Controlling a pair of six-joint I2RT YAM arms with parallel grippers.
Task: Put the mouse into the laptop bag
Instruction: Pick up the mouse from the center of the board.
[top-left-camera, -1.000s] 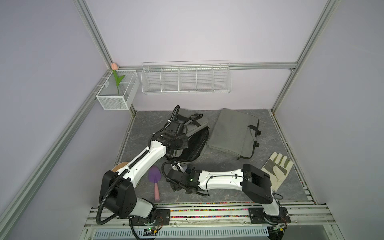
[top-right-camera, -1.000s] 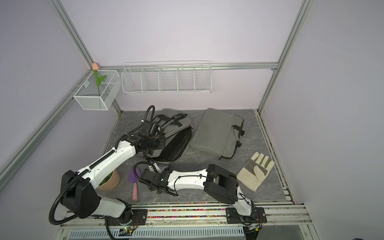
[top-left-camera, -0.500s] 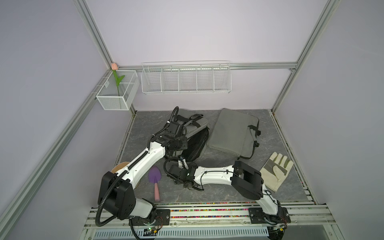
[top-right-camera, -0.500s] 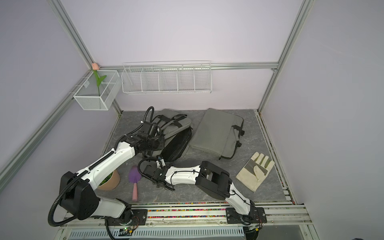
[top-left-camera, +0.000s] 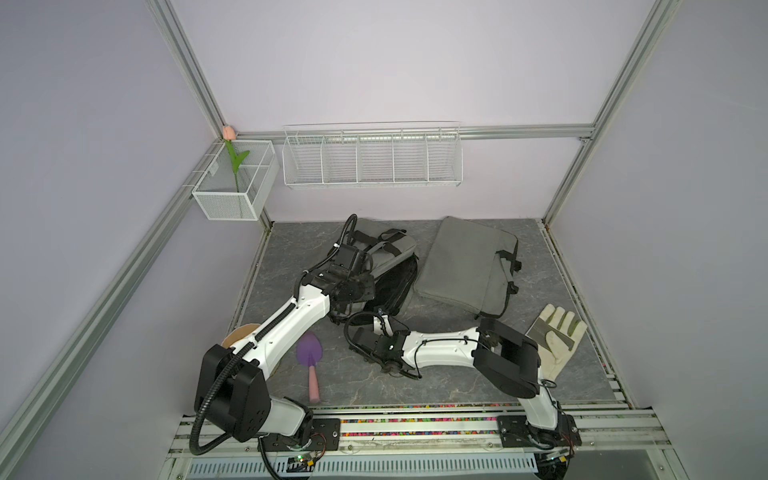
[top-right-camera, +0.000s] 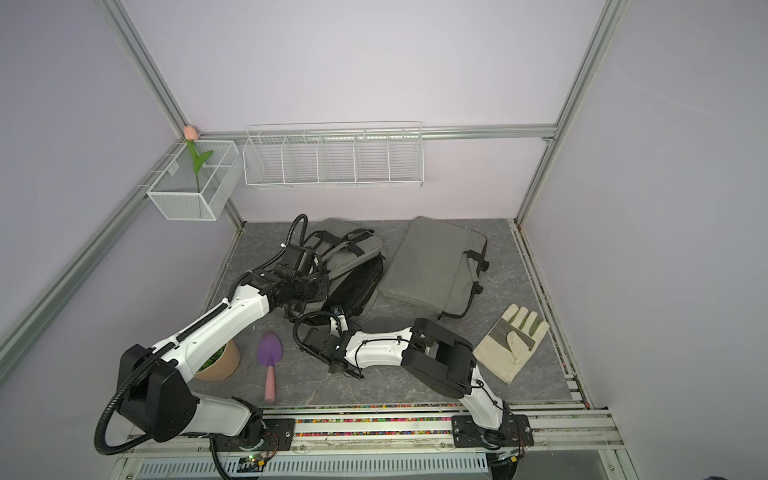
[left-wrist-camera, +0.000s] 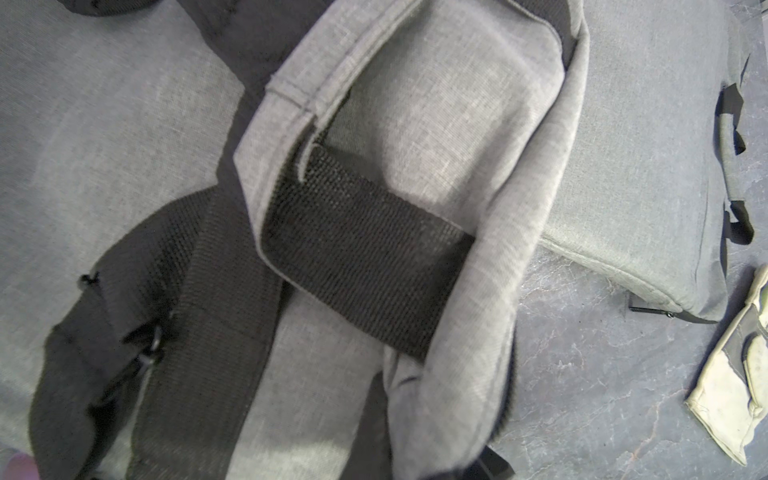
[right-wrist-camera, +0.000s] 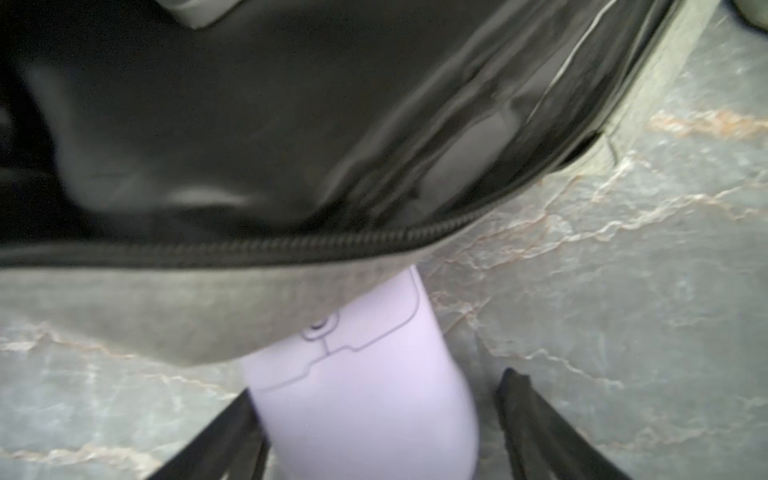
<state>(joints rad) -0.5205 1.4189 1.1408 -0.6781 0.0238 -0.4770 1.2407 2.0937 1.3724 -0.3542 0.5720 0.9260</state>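
Lying on the grey marbled table (right-wrist-camera: 623, 257), the lilac mouse (right-wrist-camera: 365, 399) is found between the fingers of the right gripper (right-wrist-camera: 376, 388), with its front end tucked under the grey lip of the open bag (right-wrist-camera: 166, 307); it is not yet inside. The jaws are spread wider than the mouse: one finger (right-wrist-camera: 224, 440) is seen just beside its flank, though contact cannot be judged through the blur, while the other finger (right-wrist-camera: 540, 424) is separated from it by a clear gap, so nothing is gripped. Straight ahead of this gripper the bag's zip (right-wrist-camera: 291, 245) is curved across the view, and beyond it the black lining (right-wrist-camera: 249, 104) is exposed.

Ahead and slightly to the left of the right gripper, the left gripper (top-left-camera: 361, 291) is placed at the bag's upper flap with its jaws fully closed; whether fabric is pinched between them cannot be told, since its fingers are hidden in every view. A flat bag (top-left-camera: 465, 262) is laid ahead and to the right of the right gripper, just beside the open bag. A glove (top-left-camera: 557, 336) is spread off to that gripper's right, past its arm's elbow, and a purple trowel (top-left-camera: 309, 357) is set near its left, with a pot (top-right-camera: 220, 361) further left under the left arm.
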